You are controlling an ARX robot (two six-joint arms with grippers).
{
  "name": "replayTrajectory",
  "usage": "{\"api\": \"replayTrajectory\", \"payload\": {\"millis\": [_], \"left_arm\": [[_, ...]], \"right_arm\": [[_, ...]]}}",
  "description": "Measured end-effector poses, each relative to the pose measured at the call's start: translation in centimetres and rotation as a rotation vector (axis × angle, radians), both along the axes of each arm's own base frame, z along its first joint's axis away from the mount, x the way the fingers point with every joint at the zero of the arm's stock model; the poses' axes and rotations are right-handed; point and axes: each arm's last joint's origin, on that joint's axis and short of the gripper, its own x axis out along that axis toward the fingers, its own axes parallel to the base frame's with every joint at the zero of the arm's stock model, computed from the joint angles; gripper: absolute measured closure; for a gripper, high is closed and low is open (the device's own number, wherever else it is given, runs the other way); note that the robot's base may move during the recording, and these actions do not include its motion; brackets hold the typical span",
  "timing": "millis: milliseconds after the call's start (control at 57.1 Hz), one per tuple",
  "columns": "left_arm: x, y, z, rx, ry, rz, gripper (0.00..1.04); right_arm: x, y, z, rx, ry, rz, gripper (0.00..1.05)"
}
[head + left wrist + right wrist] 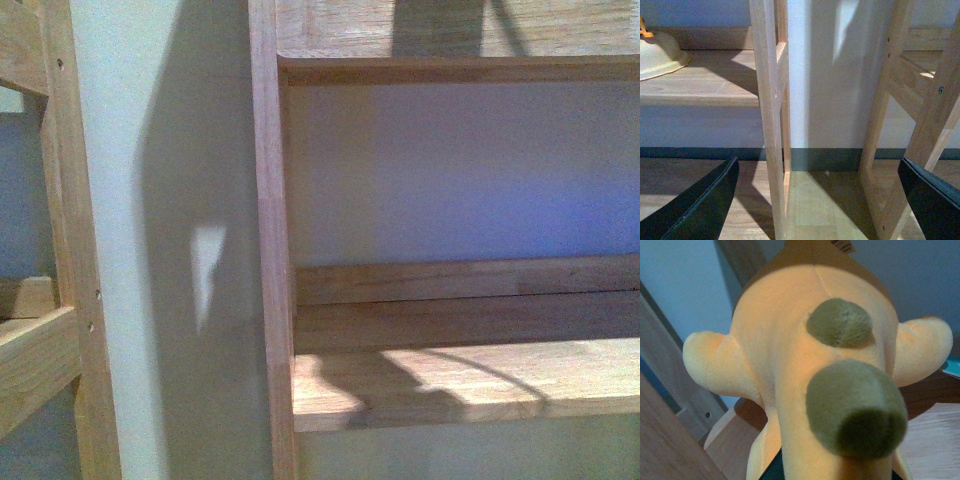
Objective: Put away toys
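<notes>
Ahead of me, a wooden shelf unit (pixel 270 240) with a pale upright post; its lower shelf board (pixel 470 385) carries a bright patch of sunlight crossed by curved shadows; behind it, a bluish-white wall (pixel 460 170); to my left, a second wooden frame (pixel 60 300); from my left wrist view, a dark skirting board (pixel 825 159) meets a light wood floor (pixel 815 205); a cream bowl-like object (pixel 657 55) rests on a shelf (pixel 700 82)
</notes>
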Motion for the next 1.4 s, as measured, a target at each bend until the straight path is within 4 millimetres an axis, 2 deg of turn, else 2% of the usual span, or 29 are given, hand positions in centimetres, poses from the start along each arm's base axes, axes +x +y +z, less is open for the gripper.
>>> {"api": "replayTrajectory", "payload": {"millis": [53, 333, 386, 578, 841, 1016, 1244, 1402], "left_arm": [[0.0, 0.0, 0.0, 0.0, 0.0, 0.0, 0.06], [0.0, 0.0, 0.0, 0.0, 0.0, 0.0, 0.06], [0.0, 0.0, 0.0, 0.0, 0.0, 0.0, 0.06], [0.0, 0.0, 0.0, 0.0, 0.0, 0.0, 0.06], [0.0, 0.0, 0.0, 0.0, 0.0, 0.0, 0.06], [0.0, 0.0, 0.0, 0.0, 0.0, 0.0, 0.06], [0.0, 0.0, 0.0, 0.0, 0.0, 0.0, 0.06], [0.0, 0.0, 0.0, 0.0, 0.0, 0.0, 0.06]], "right_arm": [[0.1, -0.1, -0.2, 0.0, 0.003, -0.005, 0.78], [0.3, -0.3, -0.5, -0.005, 0.008, -0.006, 0.4], [0.3, -0.3, -0.5, -0.007, 0.006, -0.006, 0.3], [0.1, -0.1, -0.3, -0.024, -0.012, -0.002, 0.06], [-0.3, 0.1, -0.2, -0.034, -0.056, -0.049, 0.07], [-2.3, -0.9, 0.3, -0.042, -0.139, -0.202, 0.07], [-6.7, -4.9, 0.6, -0.07, -0.225, -0.478, 0.07], [-10.5, -8.5, -0.9, -0.133, -0.232, -0.638, 0.07]]}}
